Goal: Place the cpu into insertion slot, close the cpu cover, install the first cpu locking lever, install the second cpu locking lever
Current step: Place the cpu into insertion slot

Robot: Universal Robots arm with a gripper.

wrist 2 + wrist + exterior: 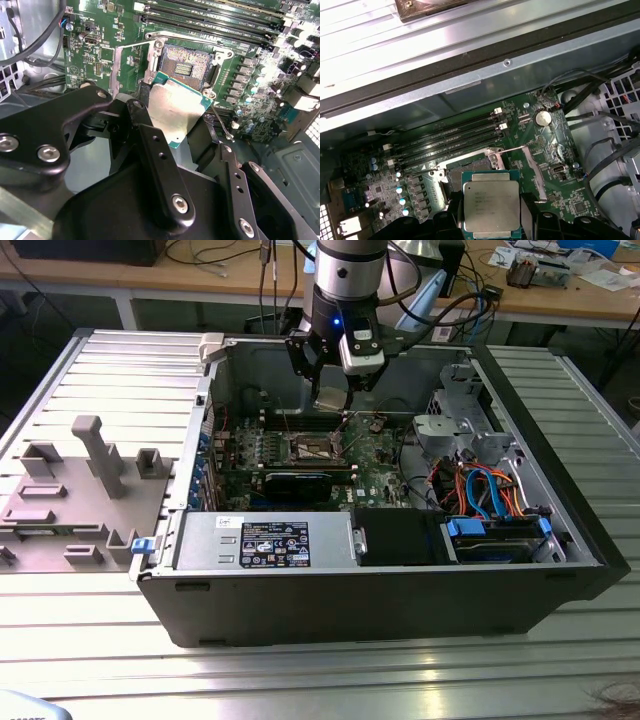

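Note:
In the exterior view my gripper (331, 390) hangs inside the open computer case, shut on the cpu (330, 398), a small silvery square with a green edge. The cpu (175, 107) hovers tilted just above the insertion slot (187, 62), whose dark contact field lies bare inside its metal rim. The black fingers (145, 132) clamp the chip at two opposite edges. In the first wrist view the cpu (491, 205) covers most of the insertion slot (460, 172). The cpu cover (131, 65) stands swung open beside the slot. A thin locking lever (221, 126) sticks up near the chip.
Long memory slots (450, 137) run beside the socket. A black graphics card (298, 483), the power supply (265, 540) and a drive cage with blue and orange cables (490, 500) fill the case. A grey fixture (80, 480) sits at the exterior view's left.

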